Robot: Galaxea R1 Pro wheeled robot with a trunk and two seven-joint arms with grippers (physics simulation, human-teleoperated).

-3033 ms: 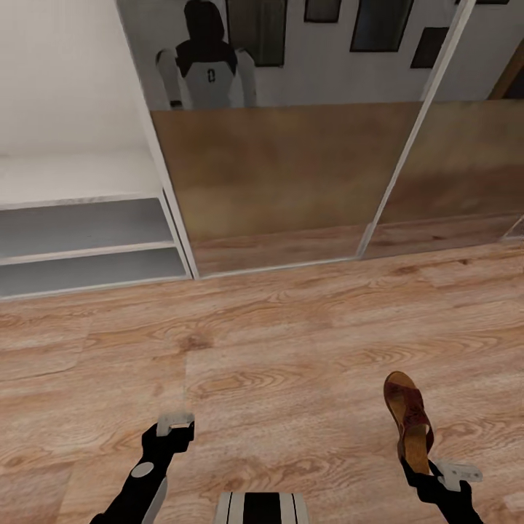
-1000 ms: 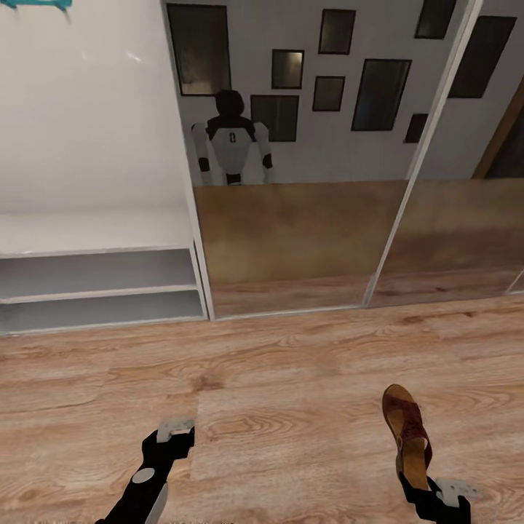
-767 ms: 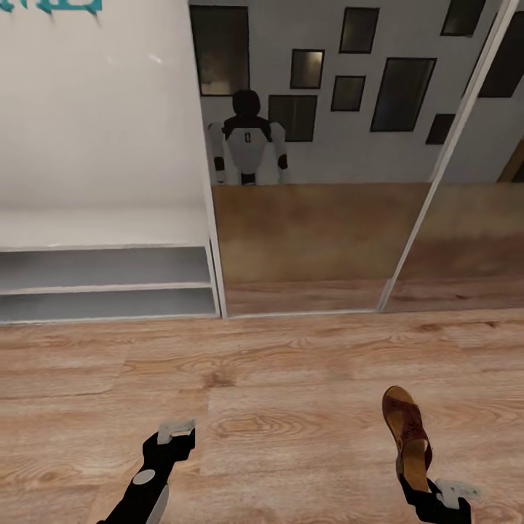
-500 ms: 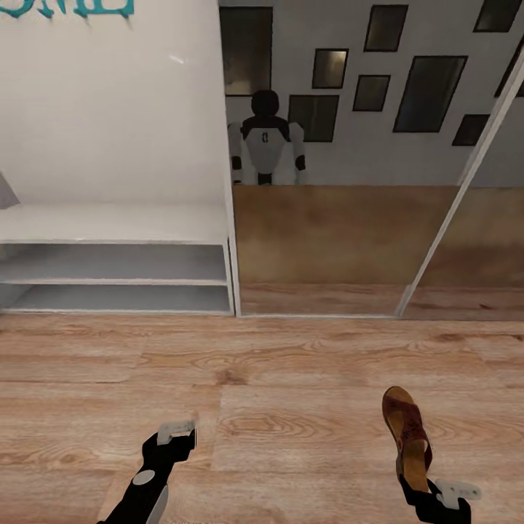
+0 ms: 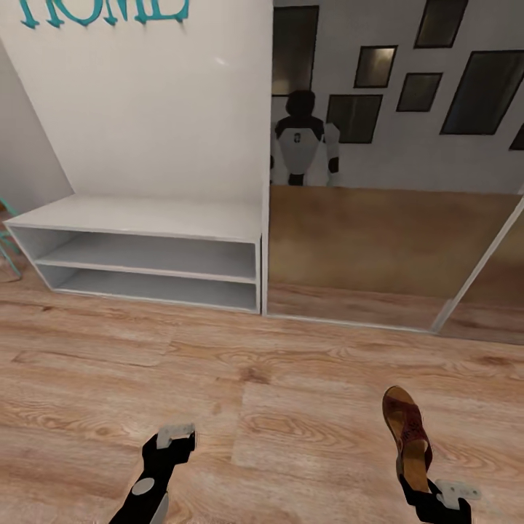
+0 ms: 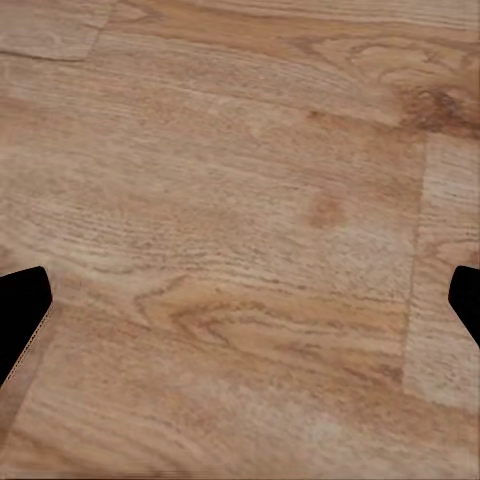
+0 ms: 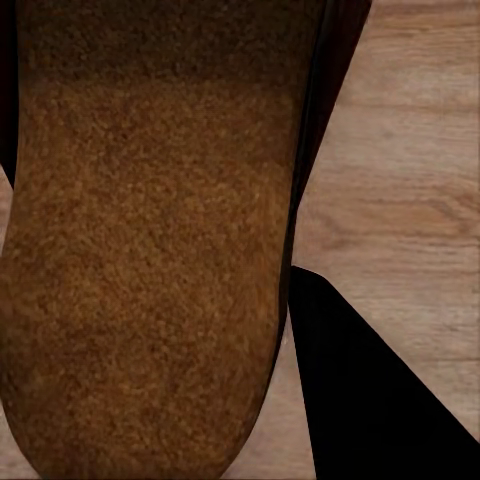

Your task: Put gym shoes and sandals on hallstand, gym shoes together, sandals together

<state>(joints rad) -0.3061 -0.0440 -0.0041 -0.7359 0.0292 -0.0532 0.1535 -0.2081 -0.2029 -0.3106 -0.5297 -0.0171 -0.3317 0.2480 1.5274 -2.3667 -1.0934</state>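
**A sandal rides toward the shoe rack, gripped by its heel**

The robot's right gripper (image 5: 426, 495) is clamped on the heel end of a dark brown sandal (image 5: 408, 434), which sticks out ahead of it with the toe pointing away and the tan footbed (image 7: 150, 240) close under the wrist camera, a hold that looks meant to let the shoe be slid toe-first onto a shelf. The left gripper (image 5: 175, 435) hangs with its jaws spread wide and nothing between them over the bare corridor floor (image 6: 240, 200), apparently kept free for the next shoe. The pale-grey hallstand (image 5: 145, 218) stands far off to the left against the wall, its bench top and both shelves bare, beside the mirrored wardrobe (image 5: 378, 218), where the robot's reflection (image 5: 302, 138) shows.
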